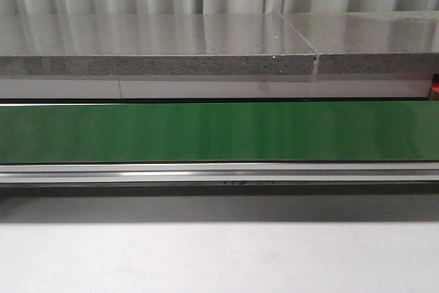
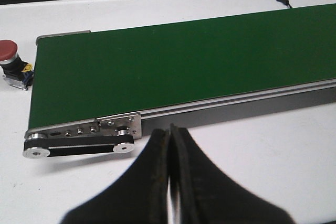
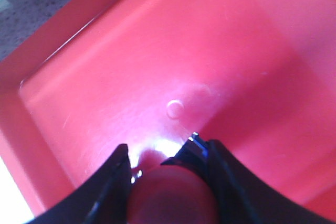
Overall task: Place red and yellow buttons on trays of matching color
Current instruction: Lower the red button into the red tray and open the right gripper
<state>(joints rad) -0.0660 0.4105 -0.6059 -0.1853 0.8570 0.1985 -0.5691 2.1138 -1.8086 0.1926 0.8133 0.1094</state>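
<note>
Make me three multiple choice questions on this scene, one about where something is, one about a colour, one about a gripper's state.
1. Where is the right gripper?
A. over the red tray
B. over the belt
C. beside a cable

2. What colour is the conveyor belt?
A. grey
B. green
C. yellow

3. What state is the left gripper in?
A. open
B. holding a button
C. shut, with nothing in it

Answers: 1 A, red tray floor fills the right wrist view; 2 B, the belt is green in both views showing it; 3 C, its fingers meet with nothing between.

White table [image 2: 273, 150] carries green conveyor belt [image 2: 184, 61]; red button [image 2: 11, 59] beside belt end.
</note>
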